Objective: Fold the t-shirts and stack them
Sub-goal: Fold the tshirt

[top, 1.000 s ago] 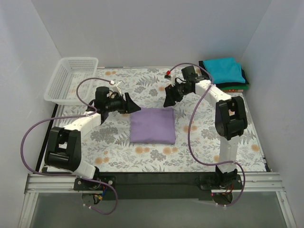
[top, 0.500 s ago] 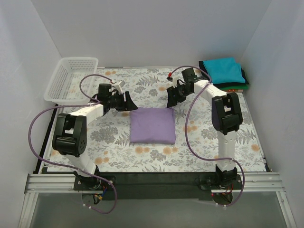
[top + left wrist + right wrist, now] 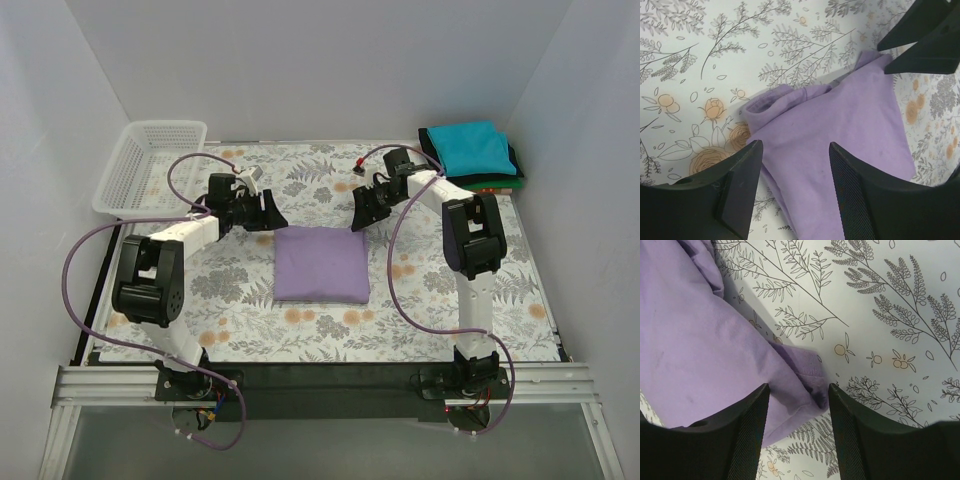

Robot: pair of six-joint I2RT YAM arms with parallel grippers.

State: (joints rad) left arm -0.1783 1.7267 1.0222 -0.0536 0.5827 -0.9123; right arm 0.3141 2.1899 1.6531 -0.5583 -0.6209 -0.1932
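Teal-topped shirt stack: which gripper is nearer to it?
Right. The right gripper is by the purple shirt's far right corner, left of the stack in the top view. The left gripper is farther off, by that shirt's far left corner.

Right gripper [image 3: 797, 388]: two black jaws at the bottom edge, standing apart, nothing clamped between them.
Lavender t-shirt [image 3: 700, 340]: folded, fills the left side; one layered corner with a hem shows in the gap between the jaws.
Floral table cloth [image 3: 880, 315]: white with grey fern sprigs and small orange blossoms, under the shirt.
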